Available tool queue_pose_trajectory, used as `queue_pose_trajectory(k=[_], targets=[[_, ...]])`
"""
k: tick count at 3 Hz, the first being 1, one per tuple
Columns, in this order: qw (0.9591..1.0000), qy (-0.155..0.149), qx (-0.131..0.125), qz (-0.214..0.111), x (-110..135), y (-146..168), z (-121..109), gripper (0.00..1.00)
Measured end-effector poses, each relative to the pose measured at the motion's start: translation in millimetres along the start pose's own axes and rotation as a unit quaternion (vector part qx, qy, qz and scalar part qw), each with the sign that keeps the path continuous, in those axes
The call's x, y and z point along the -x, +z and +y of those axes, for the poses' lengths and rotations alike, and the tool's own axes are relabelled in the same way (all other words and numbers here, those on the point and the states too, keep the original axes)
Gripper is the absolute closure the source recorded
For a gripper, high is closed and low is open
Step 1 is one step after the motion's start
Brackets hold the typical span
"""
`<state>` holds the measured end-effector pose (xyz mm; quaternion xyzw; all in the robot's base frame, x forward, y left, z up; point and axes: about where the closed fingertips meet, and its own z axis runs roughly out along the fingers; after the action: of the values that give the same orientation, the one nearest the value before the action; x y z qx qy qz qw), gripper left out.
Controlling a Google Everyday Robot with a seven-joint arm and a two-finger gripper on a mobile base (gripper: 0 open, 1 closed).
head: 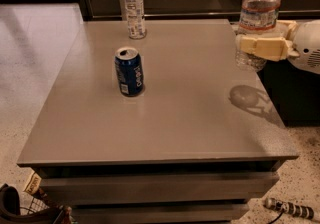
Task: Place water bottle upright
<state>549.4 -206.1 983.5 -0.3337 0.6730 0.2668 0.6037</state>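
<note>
— At the right edge of the frame, how does the arm sit?
— One white arm [307, 50] reaches in roughly level from the right. Its gripper [252, 40] is turned sideways over the right edge of the grey table [190, 118].

— And the fingers?
— The cream fingers [262, 48] are clamped on the water bottle [260, 5]. One lies across the near side of its lower body, and the other shows partly behind it.

— Where is the bottle relative to them?
— It is between them and upright. Its white cap is at the top of the frame, its label band is above the fingers and its base is just below them. Its shadow [245, 97] falls on the tabletop lower in the frame, apart from the base, so the bottle appears to be held clear of the surface.

— What is the count?
— There are two bottles: the held one and a slimmer bottle [134, 8] standing near the table's far edge, upper left of centre. One blue soda can [130, 72] stands upright left of centre, well apart from both bottles. There is one gripper and one table.
</note>
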Motion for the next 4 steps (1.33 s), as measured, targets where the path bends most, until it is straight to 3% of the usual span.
queue_pose_trajectory(k=[1,2,4], targets=[[0.9999,-0.007,0.007,-0.006,-9.0,12.5,-5.1,1.00],[0.9997,-0.012,0.013,-0.019,-33.0,20.9,-7.2,1.00],[0.9994,-0.003,0.003,-0.035,-64.0,10.8,5.8,1.00]])
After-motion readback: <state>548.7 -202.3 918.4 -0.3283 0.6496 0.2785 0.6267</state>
